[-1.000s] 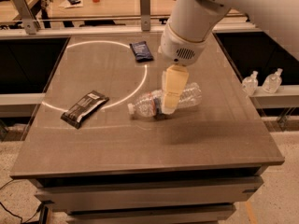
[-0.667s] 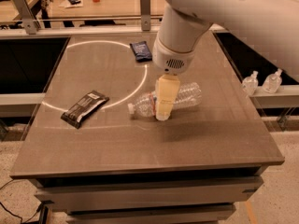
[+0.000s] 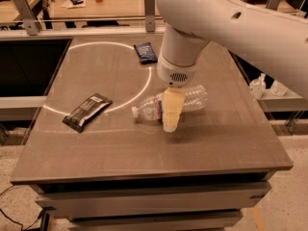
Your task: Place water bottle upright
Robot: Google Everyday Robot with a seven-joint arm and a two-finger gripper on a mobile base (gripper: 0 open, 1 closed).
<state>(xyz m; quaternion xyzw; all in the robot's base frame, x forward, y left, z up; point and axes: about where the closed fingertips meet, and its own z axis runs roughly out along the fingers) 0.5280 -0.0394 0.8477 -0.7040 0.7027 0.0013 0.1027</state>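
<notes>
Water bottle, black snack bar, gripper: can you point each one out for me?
water bottle [image 3: 192, 98], camera view, on its clear ribbed body, right of the gripper.
black snack bar [image 3: 87, 111], camera view, middle of the wrapper.
gripper [image 3: 171, 124], camera view, its pale lower end, in front of the bottle's middle.

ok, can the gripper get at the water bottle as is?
Probably yes: the gripper sits at the middle of the lying water bottle; the black snack bar and blue packet lie apart.
</notes>
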